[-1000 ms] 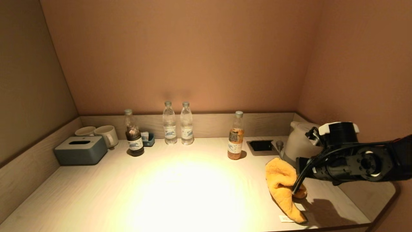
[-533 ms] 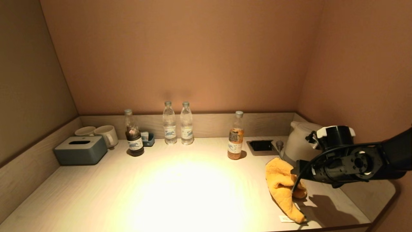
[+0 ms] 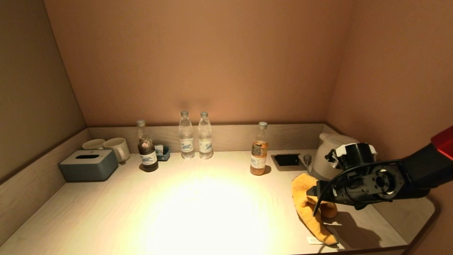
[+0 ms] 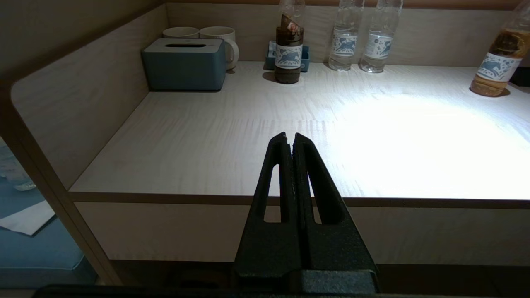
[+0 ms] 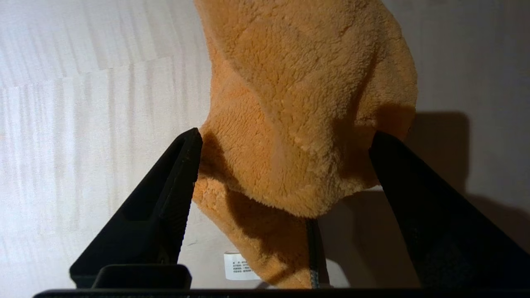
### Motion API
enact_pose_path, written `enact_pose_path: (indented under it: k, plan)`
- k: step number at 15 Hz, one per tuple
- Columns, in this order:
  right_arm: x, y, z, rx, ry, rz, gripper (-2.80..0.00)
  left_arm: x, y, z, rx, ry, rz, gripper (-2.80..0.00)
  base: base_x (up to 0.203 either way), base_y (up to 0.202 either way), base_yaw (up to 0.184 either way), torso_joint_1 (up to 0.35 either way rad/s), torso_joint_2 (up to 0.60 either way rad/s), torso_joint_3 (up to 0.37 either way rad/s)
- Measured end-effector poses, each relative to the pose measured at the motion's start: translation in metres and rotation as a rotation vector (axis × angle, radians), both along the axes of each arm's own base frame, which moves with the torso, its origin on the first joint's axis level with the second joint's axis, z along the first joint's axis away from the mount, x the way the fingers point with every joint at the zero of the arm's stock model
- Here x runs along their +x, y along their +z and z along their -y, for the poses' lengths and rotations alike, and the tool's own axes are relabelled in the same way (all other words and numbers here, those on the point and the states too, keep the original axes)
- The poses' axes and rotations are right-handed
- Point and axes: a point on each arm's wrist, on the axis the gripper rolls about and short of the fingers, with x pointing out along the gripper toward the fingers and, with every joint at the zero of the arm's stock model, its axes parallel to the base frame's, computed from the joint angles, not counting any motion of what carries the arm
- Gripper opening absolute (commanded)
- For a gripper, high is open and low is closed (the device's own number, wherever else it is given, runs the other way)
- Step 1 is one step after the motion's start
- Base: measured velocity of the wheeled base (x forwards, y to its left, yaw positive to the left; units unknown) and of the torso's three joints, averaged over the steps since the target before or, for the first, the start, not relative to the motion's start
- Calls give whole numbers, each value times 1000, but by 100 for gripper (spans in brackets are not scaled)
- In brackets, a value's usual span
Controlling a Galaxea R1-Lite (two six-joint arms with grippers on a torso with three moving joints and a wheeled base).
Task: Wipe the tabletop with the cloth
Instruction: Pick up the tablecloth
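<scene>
An orange fleece cloth [image 3: 307, 203] lies crumpled on the pale wooden tabletop [image 3: 198, 212] at the right front, its white label [image 3: 313, 240] at the near edge. My right gripper [image 3: 313, 193] hovers just above the cloth's middle. In the right wrist view the gripper [image 5: 285, 142] is open, its jaws standing wide on either side of the cloth [image 5: 302, 103] without closing on it. My left gripper [image 4: 290, 138] is shut and empty, parked above the level of the table's front edge at the left.
A white kettle [image 3: 327, 156] stands right behind the cloth, next to a recessed socket box [image 3: 286, 160]. Several bottles [image 3: 259, 148] line the back wall. A grey tissue box [image 3: 88, 165] and two mugs [image 3: 116, 148] sit at the back left.
My right arm has moved left and lower, bringing the open gripper over the middle of the cloth. The cloth has not moved.
</scene>
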Motion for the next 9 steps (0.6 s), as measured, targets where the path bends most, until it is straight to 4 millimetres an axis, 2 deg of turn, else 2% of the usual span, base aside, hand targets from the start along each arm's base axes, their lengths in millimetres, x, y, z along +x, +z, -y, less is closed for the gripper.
enact_pose_path:
  k: [6, 7, 8, 9]
  plan:
    - [18, -28, -1, 1, 4, -63, 0, 0, 0, 0, 0, 0, 0, -280, 0, 0, 0, 0, 0, 0]
    - [20, -29, -1, -1, 2, -64, -157, 0, 0, 0, 0, 1, 0, -280, 0, 0, 0, 0, 0, 0]
    - [21, -30, -1, -3, 1, -65, -280, 0, 0, 0, 0, 0, 0, -280, 0, 0, 0, 0, 0, 0]
    - [21, -30, -1, -3, 0, -65, -280, 0, 0, 0, 0, 0, 0, -280, 0, 0, 0, 0, 0, 0]
